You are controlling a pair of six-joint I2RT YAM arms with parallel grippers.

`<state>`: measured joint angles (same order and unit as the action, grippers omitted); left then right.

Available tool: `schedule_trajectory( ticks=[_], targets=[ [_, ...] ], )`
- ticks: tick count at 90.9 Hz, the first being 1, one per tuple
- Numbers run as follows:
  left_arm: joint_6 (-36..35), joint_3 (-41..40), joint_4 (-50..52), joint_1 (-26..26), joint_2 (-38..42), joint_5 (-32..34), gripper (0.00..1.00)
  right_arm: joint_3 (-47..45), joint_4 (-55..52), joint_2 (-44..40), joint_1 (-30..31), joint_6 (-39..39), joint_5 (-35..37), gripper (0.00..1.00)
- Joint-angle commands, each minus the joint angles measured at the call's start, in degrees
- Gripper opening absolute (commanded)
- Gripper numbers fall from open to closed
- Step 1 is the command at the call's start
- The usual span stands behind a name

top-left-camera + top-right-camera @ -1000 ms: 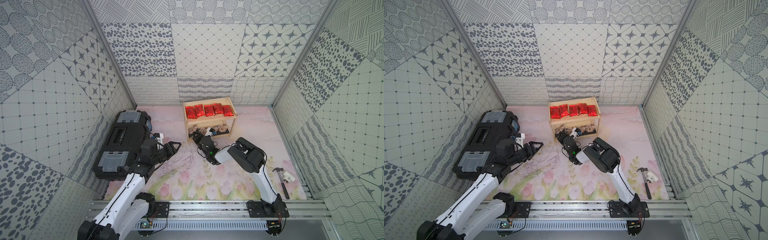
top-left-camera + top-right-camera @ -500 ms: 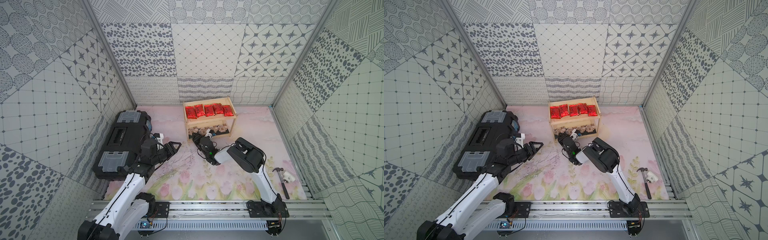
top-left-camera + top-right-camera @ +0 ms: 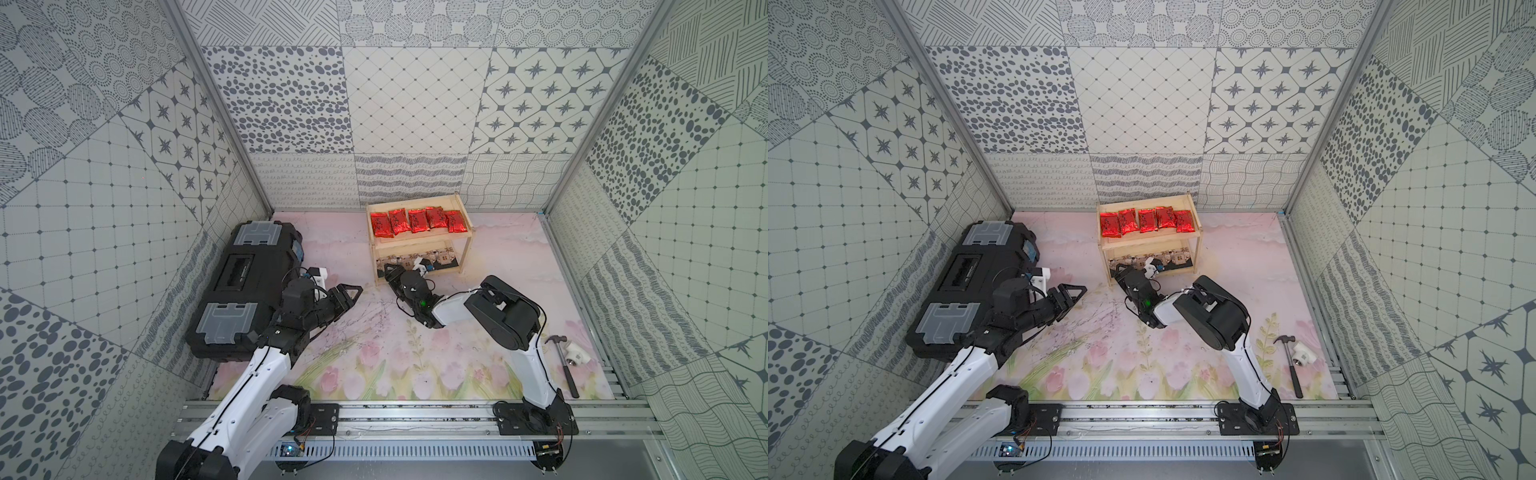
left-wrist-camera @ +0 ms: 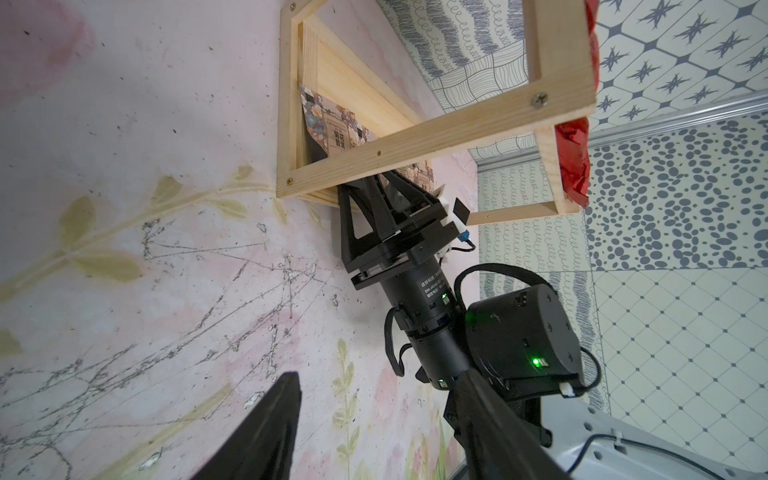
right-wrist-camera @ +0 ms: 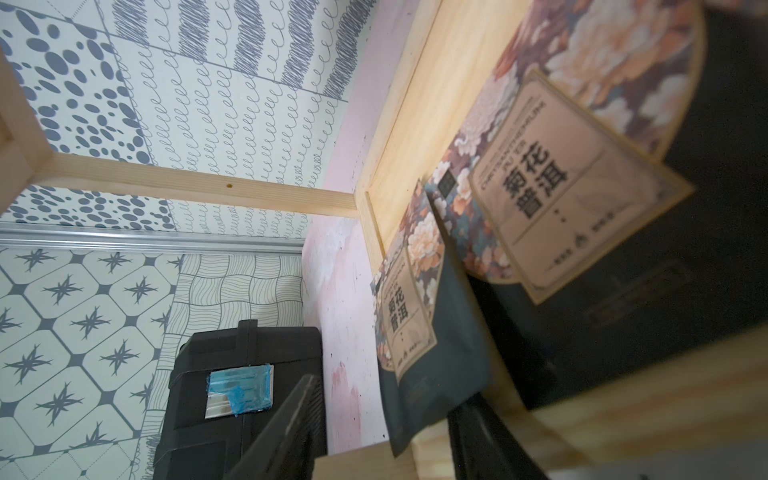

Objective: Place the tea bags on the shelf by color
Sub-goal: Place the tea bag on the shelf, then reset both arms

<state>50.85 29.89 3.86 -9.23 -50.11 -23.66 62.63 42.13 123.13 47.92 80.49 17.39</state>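
Over on the left, the black toolbox [image 3: 245, 286] sits right behind the left hand [image 3: 356, 296]. That hand hangs over the flowered bench [image 3: 332, 249] with its fingers [image 4: 266, 432] spread and nothing between them. Ahead of it and to its right stands the wooden shelf [image 3: 419, 242]. Five red tea bags [image 3: 417, 220] line the top tier, above the right hand [image 3: 395, 269]. This hand pokes into the lower tier's left end, fingers [image 5: 286, 432] parted. The black tea bags [image 5: 432, 365] lie on that tier, the nearest right at its fingertips. Well off to its right, a hammer [image 3: 567, 365] lies on the bench.
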Motion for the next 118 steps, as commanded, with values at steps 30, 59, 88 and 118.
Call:
schedule_trajectory(
  ticks=[30, 59, 88, 118],
  targets=[
    [-0.7, -0.2, -2.0, 0.6, 0.3, -1.0, 0.65, 2.3, -11.2, -2.7, 0.3, 2.4, -4.6, 0.57],
    [-0.6, -0.2, -1.9, 0.6, 0.5, -0.8, 0.64, 4.7, -22.1, -5.2, -0.4, 2.8, -6.9, 0.57],
    [-2.1, 3.0, 6.2, 0.9, 0.0, 4.0, 0.69, -0.5, -20.6, -12.4, -0.4, -6.9, -11.6, 0.58],
    [-10.0, 15.4, 26.4, -5.8, -7.2, 34.6, 0.99, -25.9, -15.2, -43.9, -0.4, -54.5, -5.8, 0.68]
  ],
)
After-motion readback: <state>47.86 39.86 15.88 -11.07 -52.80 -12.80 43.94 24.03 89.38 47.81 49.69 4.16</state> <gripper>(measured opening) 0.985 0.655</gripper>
